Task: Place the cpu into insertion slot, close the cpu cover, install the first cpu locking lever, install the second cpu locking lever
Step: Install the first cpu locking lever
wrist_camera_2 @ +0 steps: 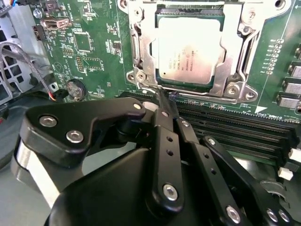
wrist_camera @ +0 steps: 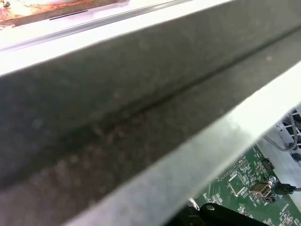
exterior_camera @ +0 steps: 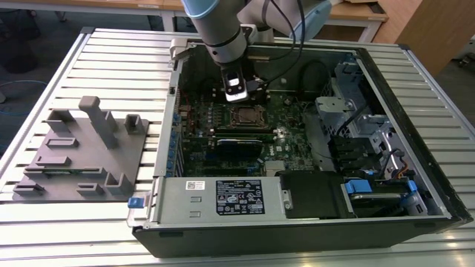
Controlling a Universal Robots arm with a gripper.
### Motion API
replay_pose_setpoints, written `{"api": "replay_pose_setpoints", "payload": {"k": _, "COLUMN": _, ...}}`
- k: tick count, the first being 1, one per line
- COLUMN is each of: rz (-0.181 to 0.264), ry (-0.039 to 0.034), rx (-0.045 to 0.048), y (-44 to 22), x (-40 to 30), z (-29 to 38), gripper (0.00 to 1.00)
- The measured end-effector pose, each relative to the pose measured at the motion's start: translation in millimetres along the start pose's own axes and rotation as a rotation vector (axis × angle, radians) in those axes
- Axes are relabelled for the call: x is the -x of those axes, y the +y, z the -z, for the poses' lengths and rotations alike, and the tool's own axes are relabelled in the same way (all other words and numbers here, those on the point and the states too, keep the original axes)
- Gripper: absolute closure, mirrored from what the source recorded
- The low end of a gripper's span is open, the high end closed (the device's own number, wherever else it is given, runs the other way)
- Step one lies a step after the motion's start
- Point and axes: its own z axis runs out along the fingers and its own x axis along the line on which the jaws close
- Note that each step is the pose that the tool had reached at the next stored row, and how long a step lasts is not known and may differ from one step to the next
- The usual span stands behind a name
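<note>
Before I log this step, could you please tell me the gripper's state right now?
Gripper: shut, fingers pressed together with nothing between them, tips at the edge of the cpu cover.

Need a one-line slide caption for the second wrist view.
Shut gripper poised at the closed cpu cover, cpu seated.

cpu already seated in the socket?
Yes. In the second wrist view the cpu lies flat inside the insertion slot, with the shut claw at the slot's edge.

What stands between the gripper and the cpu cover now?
Nothing visible. In the second wrist view the shut gripper touches the near edge of the cpu cover, which lies closed around the cpu.
</note>
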Motion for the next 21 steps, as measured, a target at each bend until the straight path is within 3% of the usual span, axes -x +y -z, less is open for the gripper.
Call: {"api": "replay_pose_setpoints", "payload": {"k": 21, "rz": 0.000, "ry": 0.0000, "rx": 0.0002, "y": 1.3, "x": 7.3, "z": -1.1, "gripper": 0.90}}
